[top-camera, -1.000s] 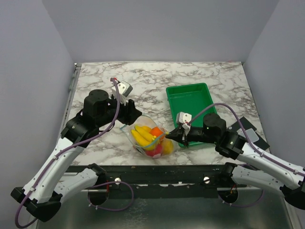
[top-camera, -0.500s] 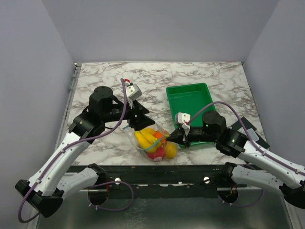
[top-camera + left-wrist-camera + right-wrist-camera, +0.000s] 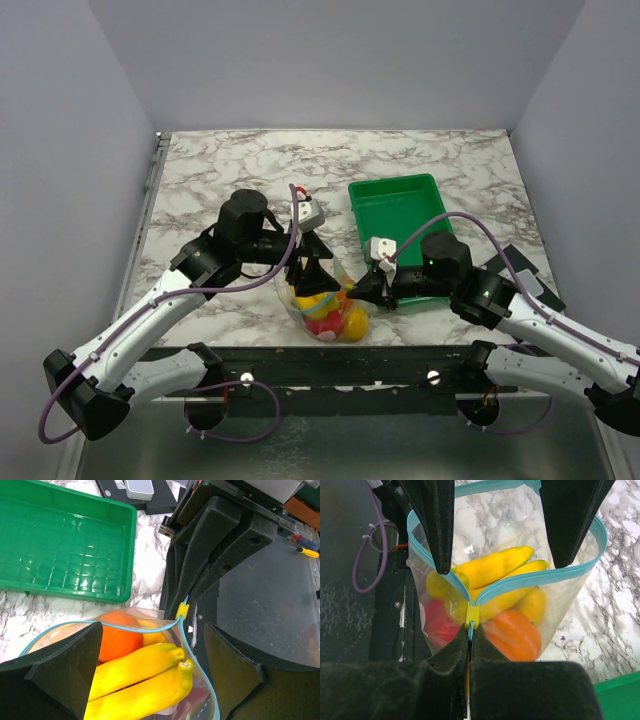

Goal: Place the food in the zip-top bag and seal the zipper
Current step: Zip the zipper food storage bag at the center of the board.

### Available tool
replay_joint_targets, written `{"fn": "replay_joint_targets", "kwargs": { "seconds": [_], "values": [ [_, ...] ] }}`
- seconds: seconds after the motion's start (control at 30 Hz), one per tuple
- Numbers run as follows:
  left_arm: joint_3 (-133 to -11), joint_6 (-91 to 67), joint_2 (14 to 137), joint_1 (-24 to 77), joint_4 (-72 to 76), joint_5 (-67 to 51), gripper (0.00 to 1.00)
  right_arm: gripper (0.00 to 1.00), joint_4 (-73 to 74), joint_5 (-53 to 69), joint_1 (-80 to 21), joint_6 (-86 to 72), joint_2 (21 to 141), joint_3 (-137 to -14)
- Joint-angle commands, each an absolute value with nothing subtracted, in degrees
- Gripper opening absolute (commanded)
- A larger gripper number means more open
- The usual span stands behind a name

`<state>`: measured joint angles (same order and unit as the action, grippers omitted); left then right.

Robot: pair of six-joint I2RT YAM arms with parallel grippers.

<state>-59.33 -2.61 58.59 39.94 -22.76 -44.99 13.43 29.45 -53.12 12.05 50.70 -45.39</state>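
The zip-top bag (image 3: 322,312) is near the table's front edge, and its mouth gapes open. The food is inside it: a yellow banana bunch (image 3: 145,675), an orange fruit (image 3: 514,632), a red one (image 3: 436,622) and lemons. The light blue zipper (image 3: 540,577) runs round the mouth, with a yellow slider (image 3: 472,616) at one end. My right gripper (image 3: 470,634) is shut on the zipper strip just behind the slider; it also shows in the top view (image 3: 362,291). My left gripper (image 3: 152,647) is open, one finger on each side of the bag's mouth, above the bananas.
The green ribbed tray (image 3: 400,205) stands just behind my right gripper and holds no fruit. The table's front edge and the dark metal frame (image 3: 330,362) are right below the bag. Grey walls close in the sides and back.
My left gripper has swung right and forward from the table's middle to straddle the bag's mouth. The bag has shifted slightly towards the front edge. My right gripper has kept its hold.
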Motion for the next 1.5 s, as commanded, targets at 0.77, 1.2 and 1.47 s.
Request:
{"fn": "replay_joint_targets", "kwargs": {
  "seconds": [0.77,1.2,1.47],
  "values": [
    [-61.4,5.9,65.1,44.9,-22.2,-53.4,0.79,0.01,13.9,31.9,-52.8,11.1,48.1,-45.3],
    [-59.4,6.2,59.9,45.0,-27.6,-46.3,0.63,0.01,13.9,30.4,-52.8,10.9,47.8,-45.3],
    [-59.3,6.6,60.3,45.0,-28.4,-45.3,0.46,0.01,13.6,29.7,-52.8,10.2,47.1,-45.0]
  ]
}}
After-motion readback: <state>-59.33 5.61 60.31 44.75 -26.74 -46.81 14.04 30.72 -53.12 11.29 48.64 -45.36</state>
